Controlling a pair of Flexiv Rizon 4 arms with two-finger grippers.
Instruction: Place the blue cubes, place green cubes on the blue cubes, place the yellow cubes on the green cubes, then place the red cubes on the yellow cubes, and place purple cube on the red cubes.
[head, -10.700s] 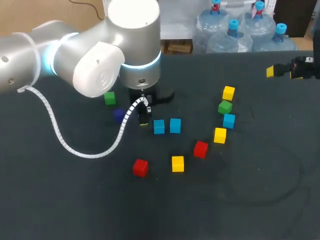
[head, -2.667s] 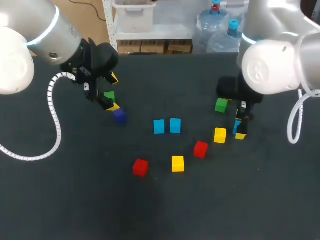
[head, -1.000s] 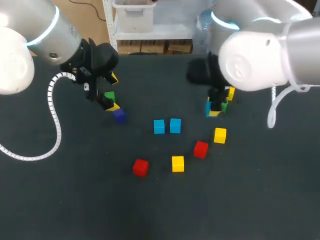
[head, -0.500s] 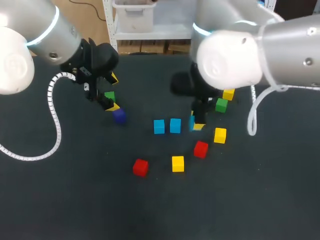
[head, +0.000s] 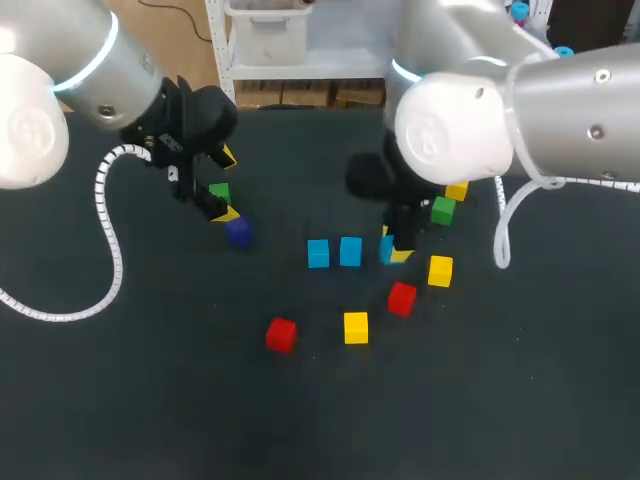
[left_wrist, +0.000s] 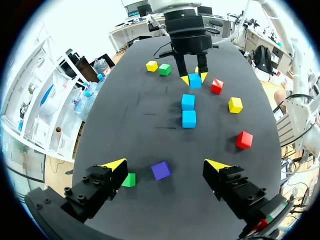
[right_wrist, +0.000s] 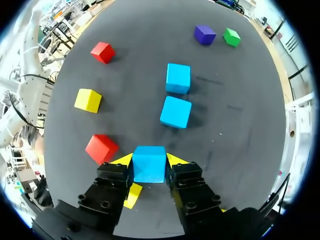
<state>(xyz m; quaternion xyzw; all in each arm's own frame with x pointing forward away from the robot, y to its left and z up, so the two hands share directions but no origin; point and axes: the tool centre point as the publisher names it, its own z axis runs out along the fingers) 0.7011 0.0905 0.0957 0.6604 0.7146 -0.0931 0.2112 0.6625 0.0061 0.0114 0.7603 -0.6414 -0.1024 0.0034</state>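
My right gripper (head: 392, 250) is shut on a blue cube (right_wrist: 149, 163), held just right of two blue cubes (head: 318, 253) (head: 350, 251) that lie side by side; whether it touches the table I cannot tell. In the right wrist view those two (right_wrist: 175, 112) (right_wrist: 178, 78) lie straight ahead of the fingers. My left gripper (left_wrist: 165, 165) hangs open over the purple cube (left_wrist: 160, 170), with a green cube (left_wrist: 128, 179) beside one finger. In the head view it (head: 215, 200) is at the left, above the purple cube (head: 238, 232).
Red cubes (head: 402, 298) (head: 281, 335) and yellow cubes (head: 440, 270) (head: 356, 327) lie in front of the blue row. A green cube (head: 443, 210) and a yellow cube (head: 457, 190) sit behind my right gripper.
My right arm has carried the blue cube leftward from beside the green and yellow cubes to the right end of the blue pair. The left arm has risen, moved aside and opened its gripper.
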